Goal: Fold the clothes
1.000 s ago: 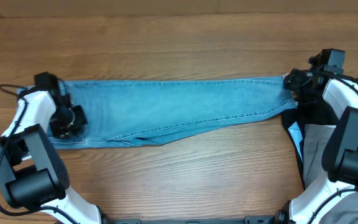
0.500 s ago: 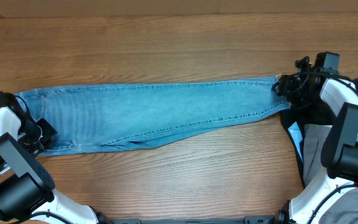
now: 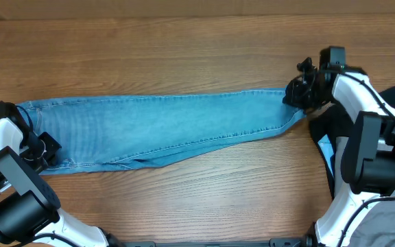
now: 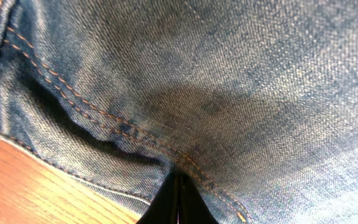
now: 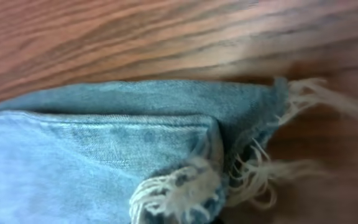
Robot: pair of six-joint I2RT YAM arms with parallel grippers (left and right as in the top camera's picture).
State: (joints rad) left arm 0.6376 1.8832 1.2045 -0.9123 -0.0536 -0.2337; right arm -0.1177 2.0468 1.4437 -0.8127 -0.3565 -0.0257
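While each arm sits at one end of the jeans (image 3: 170, 127), your left gripper (image 3: 43, 146) is closed and pressing on denim at the left end. In the left wrist view its dark tips meet in a narrow wedge right at an orange-stitched seam (image 4: 135, 134). Your right gripper (image 3: 295, 92) is clamped on the frayed ankle hem (image 5: 185, 186) at the right end. The right wrist view shows the hem bunched up and its fringe spread, but the fingers are out of frame. The jeans lie as one long strip, left to right across the wooden table (image 3: 184, 41), mostly flat, with a crease along the lower edge. A black cloth (image 3: 321, 127) lies under the right arm, just beside the hem end.
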